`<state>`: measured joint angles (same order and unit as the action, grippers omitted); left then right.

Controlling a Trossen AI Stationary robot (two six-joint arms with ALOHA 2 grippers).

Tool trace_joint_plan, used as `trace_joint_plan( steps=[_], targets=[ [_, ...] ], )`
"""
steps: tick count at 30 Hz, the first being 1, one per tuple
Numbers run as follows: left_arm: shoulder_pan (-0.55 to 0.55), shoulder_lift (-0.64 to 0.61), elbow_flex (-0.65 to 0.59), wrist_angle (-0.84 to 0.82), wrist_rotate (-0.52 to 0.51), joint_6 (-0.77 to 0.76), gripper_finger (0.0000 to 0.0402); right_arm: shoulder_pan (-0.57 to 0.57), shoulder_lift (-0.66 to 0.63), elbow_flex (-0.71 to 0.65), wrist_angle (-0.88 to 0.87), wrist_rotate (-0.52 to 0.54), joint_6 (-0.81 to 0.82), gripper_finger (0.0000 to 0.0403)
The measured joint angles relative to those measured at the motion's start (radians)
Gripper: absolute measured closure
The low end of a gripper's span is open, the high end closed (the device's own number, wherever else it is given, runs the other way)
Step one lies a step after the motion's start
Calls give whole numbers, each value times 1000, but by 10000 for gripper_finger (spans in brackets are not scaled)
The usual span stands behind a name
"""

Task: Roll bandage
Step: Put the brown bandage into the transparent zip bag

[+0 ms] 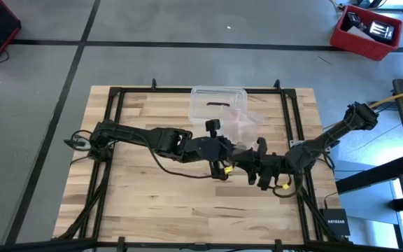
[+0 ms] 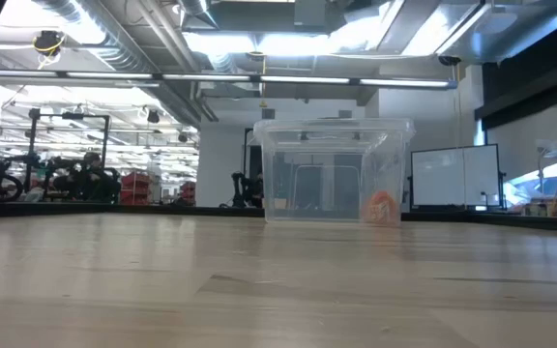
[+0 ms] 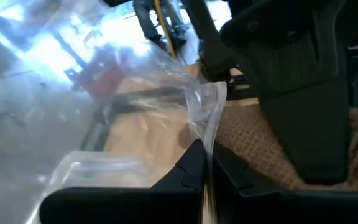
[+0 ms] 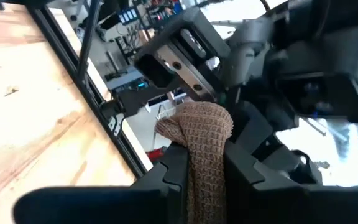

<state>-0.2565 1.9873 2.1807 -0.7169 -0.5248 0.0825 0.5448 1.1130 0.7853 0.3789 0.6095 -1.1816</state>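
Observation:
Both arms meet above the middle of the table. My left gripper (image 1: pixel 234 155) (image 3: pixel 205 158) is shut on a clear plastic bag (image 3: pixel 104 93), which also shows in the high view (image 1: pixel 245 123). My right gripper (image 1: pixel 252 162) (image 4: pixel 204 158) is shut on the brown bandage (image 4: pixel 199 134), a bunched strip of waffle-textured fabric. The bandage also shows in the left wrist view (image 3: pixel 253 146), right beside the bag and partly behind a right finger (image 3: pixel 303 106). Neither gripper shows in the low view. My left gripper pinches a thin edge of the clear bag (image 3: pixel 209 134) between its two fingers. The film stands up from between the fingertips and spreads away from them, crumpled and slack. One layer or several, I cannot tell. My right gripper pinches the bandage between its two fingers, with a bunched, folded-over lump (image 4: pixel 197 124) standing out past the fingertips. The fabric runs back between the fingers. Several layers seem gathered there. Which part of the strip it has does not show.
A clear plastic box (image 1: pixel 219 105) (image 2: pixel 332 172) stands at the table's far middle, with a small orange thing (image 2: pixel 382 206) inside. A dark frame (image 1: pixel 117 94) runs around the table top. Bare wood lies toward the near edge (image 1: pixel 173 210).

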Motion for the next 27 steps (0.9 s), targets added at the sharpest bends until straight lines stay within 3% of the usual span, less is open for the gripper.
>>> trace_joint_plan(
  steps=[6, 12, 20, 24, 27],
  targets=[
    [2, 0, 1, -11, 20, -20, 399, 32, 0, 20, 9, -13, -105, 346],
    [7, 2, -2, -25, 27, -22, 399, 30, 3, 68, -39, -131, -157, 346],
    [6, 3, -5, -33, 71, -31, 399, 31, 44, 133, -190, -88, -407, 346],
    [6, 2, -6, -38, 58, -29, 399, 0, 55, 140, -242, -94, -364, 346],
    [2, 4, -8, -36, 55, -29, 399, -1, 53, 143, -302, -116, -227, 346]
  ],
)
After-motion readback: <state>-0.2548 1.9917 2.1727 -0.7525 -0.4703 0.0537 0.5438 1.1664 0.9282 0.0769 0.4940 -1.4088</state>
